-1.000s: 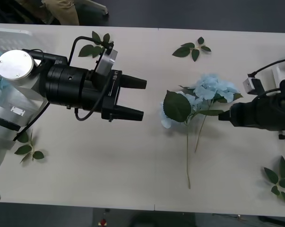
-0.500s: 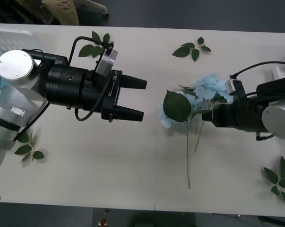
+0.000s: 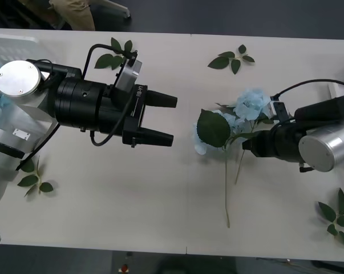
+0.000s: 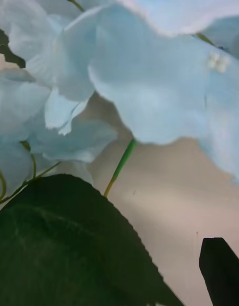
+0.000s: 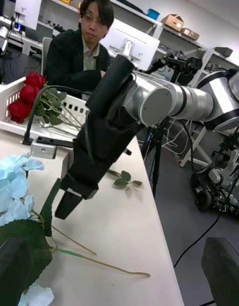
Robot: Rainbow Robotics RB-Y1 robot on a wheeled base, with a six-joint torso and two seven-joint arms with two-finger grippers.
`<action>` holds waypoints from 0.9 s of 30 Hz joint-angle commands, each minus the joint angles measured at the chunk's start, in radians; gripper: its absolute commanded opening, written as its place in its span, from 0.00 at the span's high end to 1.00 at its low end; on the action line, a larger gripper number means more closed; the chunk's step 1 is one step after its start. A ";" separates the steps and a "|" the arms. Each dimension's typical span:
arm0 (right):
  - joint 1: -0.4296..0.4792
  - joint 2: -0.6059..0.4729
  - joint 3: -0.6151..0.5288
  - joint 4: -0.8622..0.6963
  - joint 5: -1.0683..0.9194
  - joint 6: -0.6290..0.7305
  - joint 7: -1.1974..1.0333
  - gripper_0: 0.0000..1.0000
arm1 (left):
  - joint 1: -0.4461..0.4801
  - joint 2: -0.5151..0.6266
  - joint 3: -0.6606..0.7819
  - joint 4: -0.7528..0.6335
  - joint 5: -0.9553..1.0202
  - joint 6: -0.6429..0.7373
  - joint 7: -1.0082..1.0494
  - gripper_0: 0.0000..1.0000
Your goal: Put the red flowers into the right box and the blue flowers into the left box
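Note:
The blue flowers [image 3: 249, 108] lie on the white table right of centre, their thin stems [image 3: 226, 188] running toward the near edge. My right gripper [image 3: 246, 144] reaches in from the right and is open, its tip under the petals beside a large leaf [image 3: 213, 128]. In the right wrist view, pale petals [image 4: 149, 76] and that leaf are very close, and one black finger [image 4: 219, 268] shows. My left gripper [image 3: 173, 120] hovers open left of the flowers, holding nothing. The left box [image 3: 12, 43] is at the far left. Red flowers [image 5: 27, 94] lie in the right box [image 5: 74, 106].
Loose green leaf sprigs [image 3: 35, 180] lie at the far middle [image 3: 231, 59], the far left [image 3: 116, 54], the near right corner [image 3: 337, 220] and under my left arm. The table's near edge [image 3: 183, 249] runs below the stems. The blue flowers lie between the two grippers.
My right arm has slid left and turned, bringing its gripper from the flowers' right side in under the petals. The left arm has not moved.

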 commanded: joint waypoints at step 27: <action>-0.070 0.059 0.036 0.174 0.100 -0.122 -0.028 0.08 | 0.011 0.006 0.004 -0.039 -0.004 -0.001 0.026 0.00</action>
